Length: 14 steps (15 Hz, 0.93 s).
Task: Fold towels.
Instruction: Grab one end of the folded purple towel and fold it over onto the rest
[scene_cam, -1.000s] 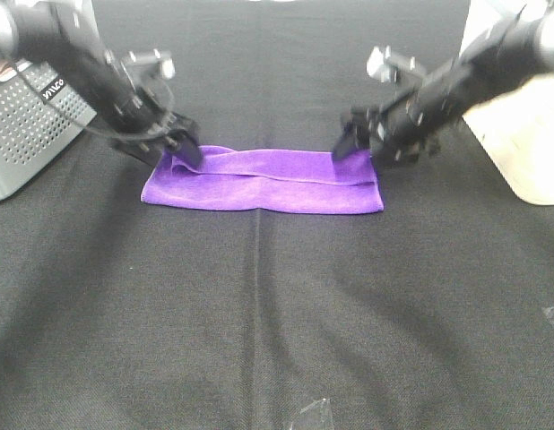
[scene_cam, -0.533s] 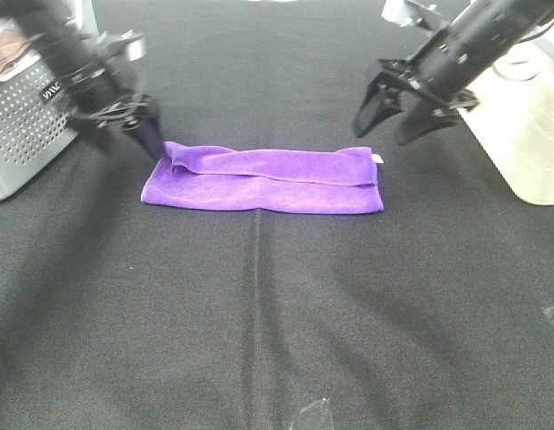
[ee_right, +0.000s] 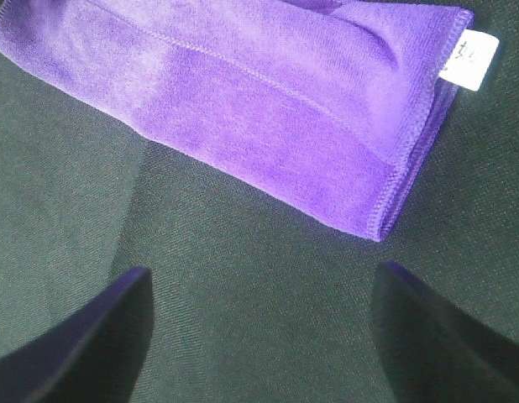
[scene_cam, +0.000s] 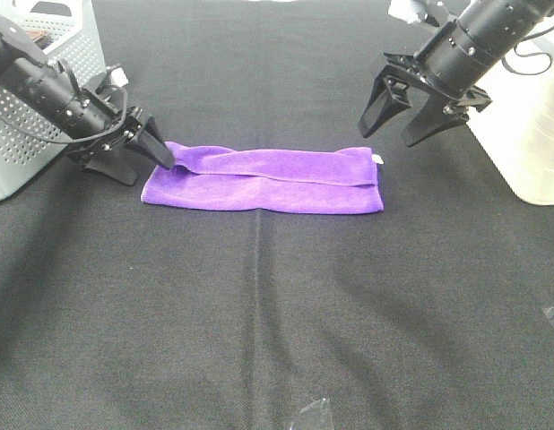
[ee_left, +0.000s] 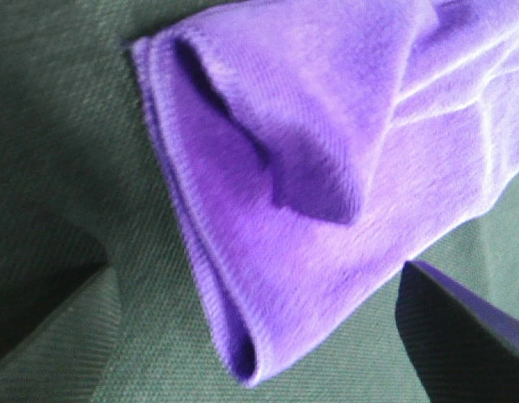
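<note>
From up high: purple towel (scene_cam: pixel 264 179) folded into a long strip, flat on the black table cloth (scene_cam: pixel 259 313), a little behind the middle. Left claw (scene_cam: pixel 144 167) low at the towel's left end, fingers spread apart, holding nothing, one tip right at the end; touching or not, cannot tell. Right claw (scene_cam: pixel 389 133) up in the air behind the towel's right end, opened wide, empty.

Only in the left wrist view: the towel's end up close, layers puffed open like a little pocket, stitched edge curling round, one dark fingertip (ee_left: pixel 469 336) just beside it.

Only in the right wrist view: neat stitched corner, and tiny dark marks on the small white tag (ee_right: pixel 471 60), too small to read. From up high, that tag just a white dot.

Around the edges: grey basket (scene_cam: pixel 17 148) full of little holes at the left, white box (scene_cam: pixel 528 152) at the right, a clear scrap (scene_cam: pixel 313 415) at the front.
</note>
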Each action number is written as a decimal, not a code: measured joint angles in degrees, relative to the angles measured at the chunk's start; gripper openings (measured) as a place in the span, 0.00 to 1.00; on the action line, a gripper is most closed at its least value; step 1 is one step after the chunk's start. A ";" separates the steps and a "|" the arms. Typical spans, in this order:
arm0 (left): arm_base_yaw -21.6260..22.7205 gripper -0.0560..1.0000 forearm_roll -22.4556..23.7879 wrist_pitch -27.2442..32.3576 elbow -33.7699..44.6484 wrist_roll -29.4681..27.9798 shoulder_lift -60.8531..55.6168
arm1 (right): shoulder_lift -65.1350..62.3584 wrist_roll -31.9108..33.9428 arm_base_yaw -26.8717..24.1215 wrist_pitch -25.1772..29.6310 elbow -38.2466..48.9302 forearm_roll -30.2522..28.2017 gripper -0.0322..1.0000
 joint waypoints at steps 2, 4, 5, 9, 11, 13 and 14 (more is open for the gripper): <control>-0.52 0.83 -0.80 -0.11 -0.06 -0.29 0.17 | 0.00 0.29 0.00 0.69 0.00 -0.06 0.70; -1.66 0.83 -0.92 -0.74 -0.06 -2.64 0.23 | 0.00 0.29 0.00 1.15 0.00 -0.06 0.70; -2.64 0.83 -0.63 -0.97 -0.06 -3.27 0.23 | 0.00 0.29 0.00 1.32 0.00 -0.06 0.70; -6.88 0.81 -0.34 -1.89 -0.74 -6.47 0.97 | 0.00 0.29 0.00 2.64 0.00 -0.06 0.70; -8.59 0.67 0.17 -2.81 -0.74 -7.96 1.20 | 0.00 0.29 0.00 3.32 0.00 -0.06 0.70; -8.88 0.34 1.83 -3.50 -0.74 -8.94 1.83 | 0.00 0.29 0.00 4.64 0.00 -0.06 0.70; -8.88 0.15 2.86 -3.55 -0.74 -9.17 2.01 | 0.00 0.29 0.00 5.27 0.00 -0.06 0.70</control>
